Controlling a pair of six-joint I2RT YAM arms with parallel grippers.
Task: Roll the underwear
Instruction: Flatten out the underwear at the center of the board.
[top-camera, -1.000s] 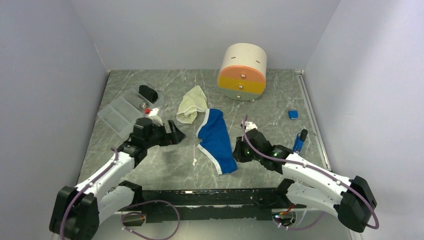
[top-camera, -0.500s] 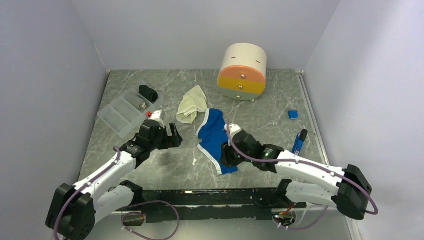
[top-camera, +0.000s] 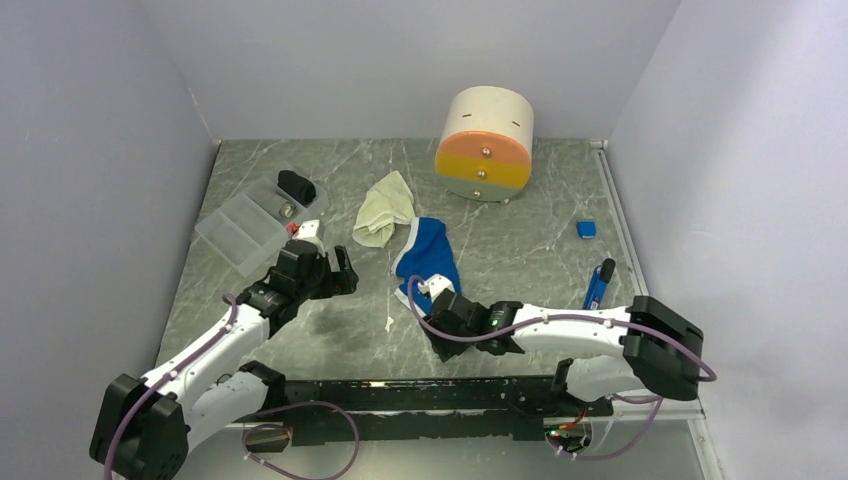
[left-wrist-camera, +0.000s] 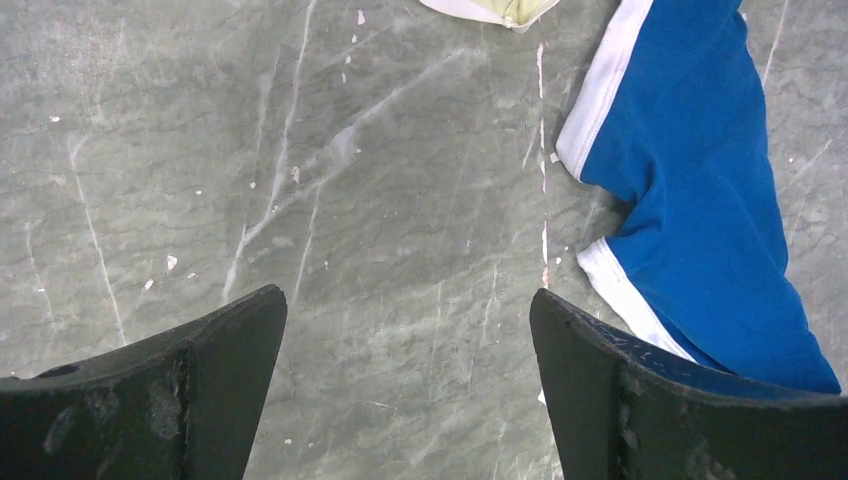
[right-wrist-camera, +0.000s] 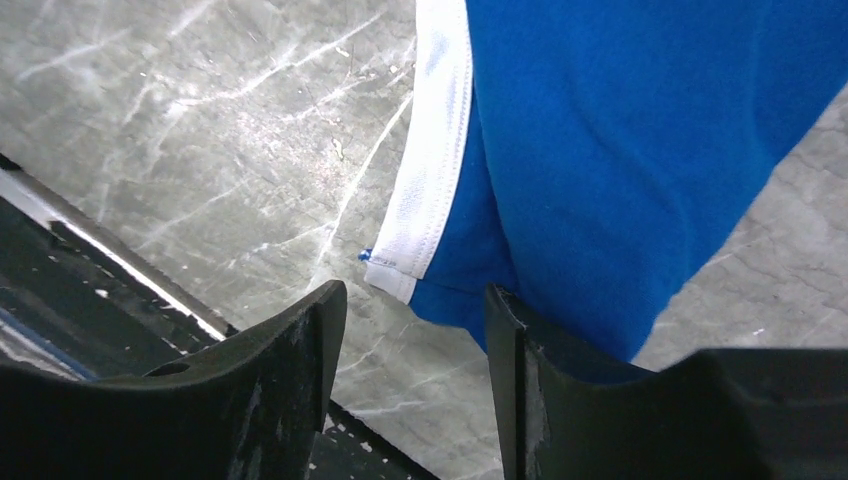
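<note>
The royal blue underwear (top-camera: 428, 255) with white trim lies flat mid-table, and the cream underwear (top-camera: 383, 210) is crumpled just beyond it. My right gripper (top-camera: 440, 335) reaches leftward over the blue garment's near end and hides it in the top view. In the right wrist view the right gripper (right-wrist-camera: 412, 292) is open, with the blue underwear (right-wrist-camera: 620, 150) and its trimmed corner just ahead of the fingertips. My left gripper (top-camera: 340, 272) is wide open left of the blue cloth. In the left wrist view the left gripper (left-wrist-camera: 408, 300) hangs over bare table beside the blue underwear (left-wrist-camera: 700, 200).
A cream drawer unit (top-camera: 485, 143) with orange and yellow fronts stands at the back. A clear compartment tray (top-camera: 245, 225) at back left holds a black rolled bundle (top-camera: 296, 185). A small blue block (top-camera: 586, 229) and a blue pen (top-camera: 599, 283) lie right. A black rail (top-camera: 400, 395) lines the near edge.
My right arm swung left across the blue underwear's near end and its jaws went from shut to open. The left gripper drew back a little to the left.
</note>
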